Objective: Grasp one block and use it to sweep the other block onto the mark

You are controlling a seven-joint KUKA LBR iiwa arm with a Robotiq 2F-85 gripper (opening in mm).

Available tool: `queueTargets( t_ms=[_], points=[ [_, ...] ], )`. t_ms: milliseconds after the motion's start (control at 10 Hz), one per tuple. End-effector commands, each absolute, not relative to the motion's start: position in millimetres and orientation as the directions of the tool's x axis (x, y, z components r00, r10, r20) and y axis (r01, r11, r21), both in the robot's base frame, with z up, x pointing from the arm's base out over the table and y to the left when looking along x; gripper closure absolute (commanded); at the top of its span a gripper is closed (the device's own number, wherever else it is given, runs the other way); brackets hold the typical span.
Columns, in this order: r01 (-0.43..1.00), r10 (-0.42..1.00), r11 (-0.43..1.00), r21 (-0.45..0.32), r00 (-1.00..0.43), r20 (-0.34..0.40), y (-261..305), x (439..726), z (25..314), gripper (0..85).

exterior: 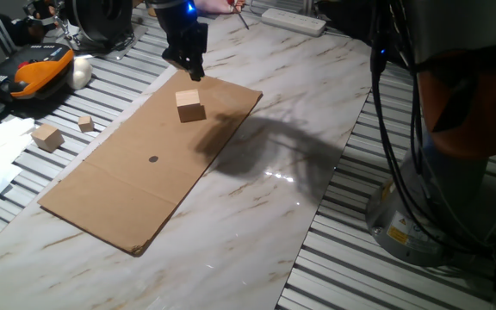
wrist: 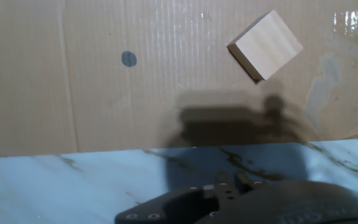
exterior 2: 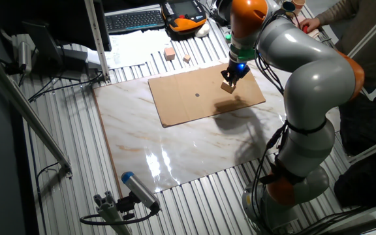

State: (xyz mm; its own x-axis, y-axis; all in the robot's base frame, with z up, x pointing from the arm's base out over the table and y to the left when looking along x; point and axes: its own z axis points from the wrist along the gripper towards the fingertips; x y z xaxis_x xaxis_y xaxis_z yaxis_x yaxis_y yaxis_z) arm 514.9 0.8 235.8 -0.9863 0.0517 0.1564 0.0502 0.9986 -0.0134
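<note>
Nearby in one fixed view, the pincer (exterior: pixel 195 75) hangs above the far edge of a flat cardboard sheet (exterior: pixel 127 202) on the marble bench (exterior: pixel 257 232), and it holds nothing. One block (exterior: pixel 190 106) sits on the cardboard just in front of it, apart from the fingers. The mark (exterior: pixel 152 158) lies nearer the sheet's middle, with bare cardboard between it and the block. Off the sheet to the left stand a second wooden cube (exterior: pixel 48 137) and a much smaller cube (exterior: pixel 86 124), well apart from the mark. An orange handheld unit (exterior: pixel 34 68) rests at the bench's far left corner.

From the other fixed view, the pincer (exterior 2: pixel 230 76) hovers right over the block (exterior 2: pixel 228 87); whether they touch I cannot tell. A keyboard (exterior 2: pixel 135 19) lies beyond the sheet.

Through the hand view, the block (wrist: pixel 266 45) sits turned cornerwise at upper right, the mark (wrist: pixel 128 59) at upper left. The pincer's fingers show at the bottom edge, their tips close together
</note>
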Motion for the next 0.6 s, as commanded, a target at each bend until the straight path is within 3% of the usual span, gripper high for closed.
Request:
queueTargets(
  t_ms=[0, 500],
  points=[
    [0.052, 0.054, 0.999, -0.014, -0.986, 0.156, 0.7, 514.9, 235.9, 85.0],
    [0.082, 0.083, 0.997, -0.014, -0.991, 0.102, 0.2, 515.0, 236.3, 85.0]
  ],
)
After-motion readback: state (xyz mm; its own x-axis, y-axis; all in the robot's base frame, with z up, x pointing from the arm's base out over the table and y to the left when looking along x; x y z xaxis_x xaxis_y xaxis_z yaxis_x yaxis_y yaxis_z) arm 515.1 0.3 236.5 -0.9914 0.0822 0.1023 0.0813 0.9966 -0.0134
